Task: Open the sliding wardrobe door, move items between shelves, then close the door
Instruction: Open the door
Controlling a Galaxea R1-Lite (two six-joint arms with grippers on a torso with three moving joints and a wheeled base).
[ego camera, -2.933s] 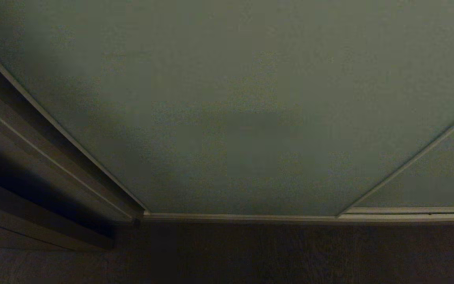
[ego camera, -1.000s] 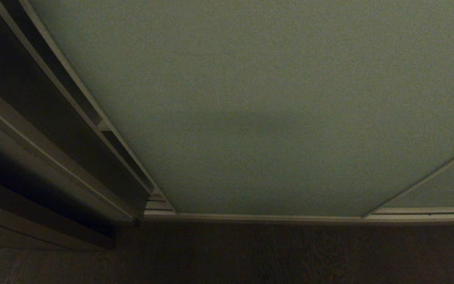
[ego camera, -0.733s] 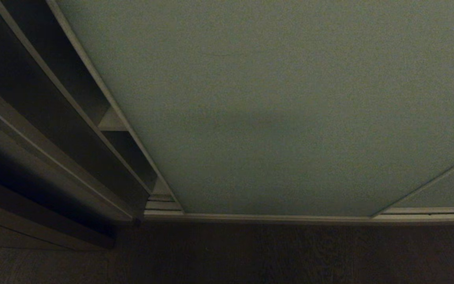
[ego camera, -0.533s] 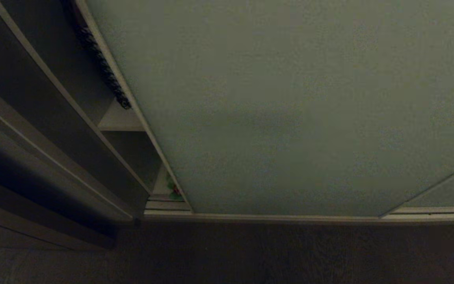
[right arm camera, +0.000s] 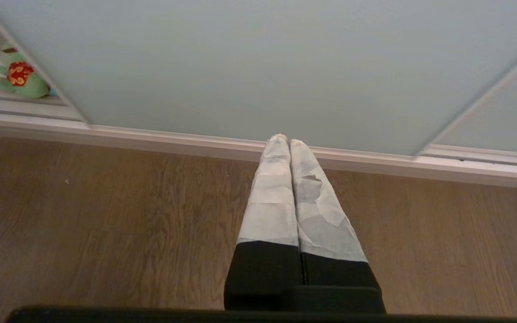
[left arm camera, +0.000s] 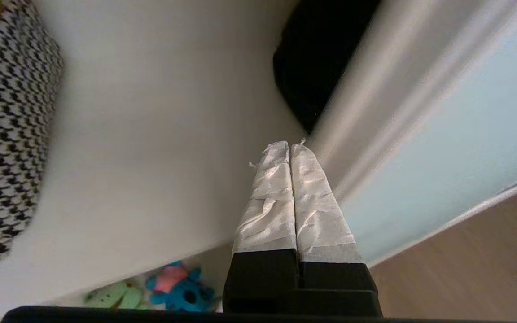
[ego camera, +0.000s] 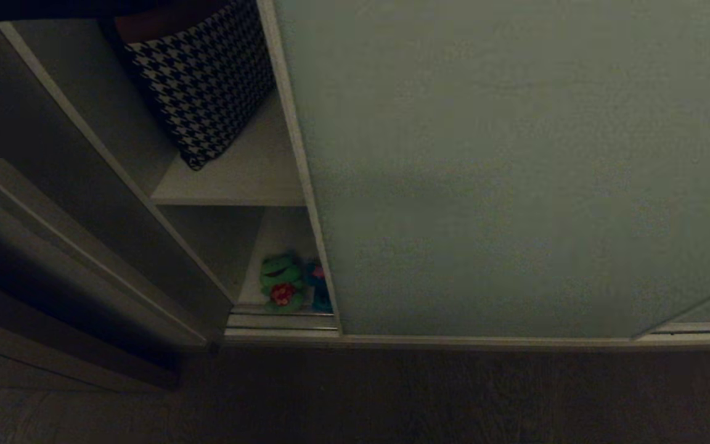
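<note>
The pale grey-green sliding wardrobe door [ego camera: 515,172] stands partly open, with a gap at its left. My left gripper [left arm camera: 289,146] is shut and empty, its taped fingertips right beside the door's cream frame edge [left arm camera: 375,103], over the upper shelf [left arm camera: 151,134]. On the white bottom board [ego camera: 281,234] sit a green frog [ego camera: 281,280] with a red patch and a blue plush [ego camera: 318,287], half hidden by the door edge. The left wrist view shows both, the frog [left arm camera: 112,294] and the blue plush [left arm camera: 180,289]. My right gripper [right arm camera: 284,138] hangs shut over the floor, facing the door's bottom rail.
A black-and-white houndstooth cushion [ego camera: 207,80] leans on the upper shelf [ego camera: 250,179]. A black bag [left arm camera: 317,58] lies deeper on that shelf behind the door. A grey side panel [ego camera: 53,246] borders the opening on the left. Wood floor [ego camera: 392,394] runs along the front.
The door has slid to the right and the gap at its left has widened. The cushion, both shelves and the two plush toys have come into sight.
</note>
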